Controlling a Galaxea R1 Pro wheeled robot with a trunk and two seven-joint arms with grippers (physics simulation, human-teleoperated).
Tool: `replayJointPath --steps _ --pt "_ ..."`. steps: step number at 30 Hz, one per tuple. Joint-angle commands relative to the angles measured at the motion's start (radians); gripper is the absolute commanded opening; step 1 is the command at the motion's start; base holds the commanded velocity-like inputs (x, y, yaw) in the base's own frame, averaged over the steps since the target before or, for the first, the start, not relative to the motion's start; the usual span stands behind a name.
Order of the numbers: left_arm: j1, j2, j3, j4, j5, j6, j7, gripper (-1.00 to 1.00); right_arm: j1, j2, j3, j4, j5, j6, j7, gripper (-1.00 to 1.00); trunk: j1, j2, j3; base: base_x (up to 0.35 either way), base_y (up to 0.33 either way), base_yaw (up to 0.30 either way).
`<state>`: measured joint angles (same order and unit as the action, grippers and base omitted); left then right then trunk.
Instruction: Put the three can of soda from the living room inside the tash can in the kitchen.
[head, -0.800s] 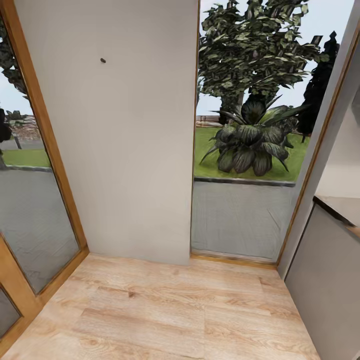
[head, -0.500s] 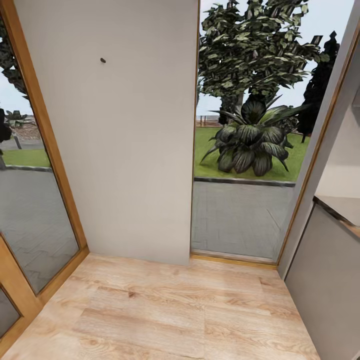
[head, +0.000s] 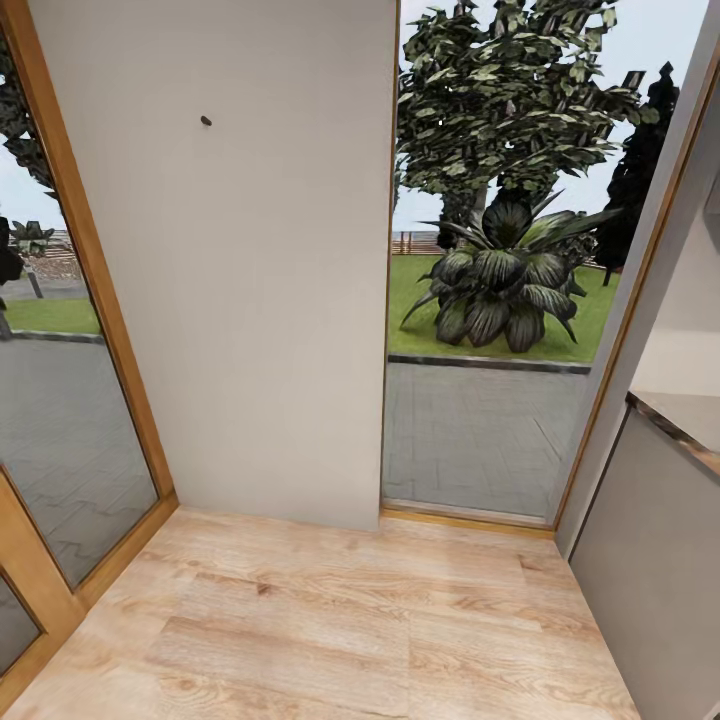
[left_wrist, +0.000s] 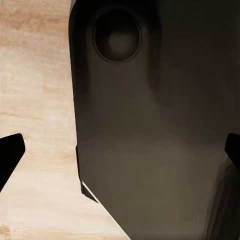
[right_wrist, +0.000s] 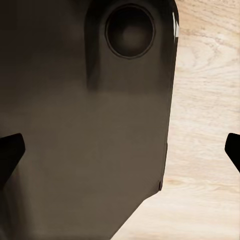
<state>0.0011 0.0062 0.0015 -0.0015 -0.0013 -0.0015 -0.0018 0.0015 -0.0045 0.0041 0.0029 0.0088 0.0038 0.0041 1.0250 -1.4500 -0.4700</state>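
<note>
A corner of a room is being faced from the head view. A plain pale wall panel (head: 240, 280) is being seen straight ahead, with a small dark speck (head: 206, 121) high on it. To its right, a tall glass pane (head: 490, 430) in a wooden frame is being looked through, and a paved strip, a lawn, a spiky dark-green plant (head: 505, 290) and a leafy tree (head: 510, 90) are being shown outside. At the far left, a second wood-framed glass door (head: 60, 430) is being seen at an angle. The near ground is being covered by a light wood floor (head: 330, 620). At the right edge, a grey cabinet (head: 650, 560) with a flat top is being partly shown.

In the left wrist view, the left gripper (left_wrist: 120, 155) is being held over a dark rounded part of the robot's body (left_wrist: 150, 125), its two dark fingertips (left_wrist: 10, 150) set wide apart at opposite edges. In the right wrist view, the right gripper (right_wrist: 120, 150) is being held likewise, its fingertips (right_wrist: 10, 147) spread wide and nothing between them. The soda cans and the bin cannot be placed from these views.
</note>
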Motion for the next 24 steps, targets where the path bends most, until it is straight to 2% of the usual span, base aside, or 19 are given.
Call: replayJointPath --steps 1,10,18,19,24 --pt "0.0 0.0 0.0 0.0 0.0 0.0 0.0 1.0 0.0 0.0 0.0 0.0 0.0 0.0 0.0 1.0 0.0 0.0 0.0 0.0 0.0 0.0" --pt "-0.01 -0.001 -0.003 -0.028 0.0 -0.028 0.003 1.0 -0.003 -0.011 0.002 -0.021 0.005 -0.03 -0.006 1.0 0.0 0.0 0.0 0.0 0.0 0.0" --pt "-0.02 0.0 -0.005 -0.074 0.0 -0.047 0.001 1.0 -0.029 -0.051 0.002 -0.043 0.006 -0.075 -0.006 1.0 0.0 0.0 0.0 0.0 0.0 0.0" --pt "-0.021 0.0 -0.005 -0.298 -0.001 -0.047 0.001 1.0 -0.043 -0.062 0.002 -0.083 0.006 -0.13 -0.006 1.0 0.0 0.0 0.0 0.0 0.0 0.0" --pt "-0.022 0.0 -0.007 -0.446 -0.002 -0.046 0.0 1.0 -0.06 -0.084 0.002 -0.228 0.006 -0.141 -0.004 1.0 0.0 0.0 0.0 0.0 0.0 0.0"
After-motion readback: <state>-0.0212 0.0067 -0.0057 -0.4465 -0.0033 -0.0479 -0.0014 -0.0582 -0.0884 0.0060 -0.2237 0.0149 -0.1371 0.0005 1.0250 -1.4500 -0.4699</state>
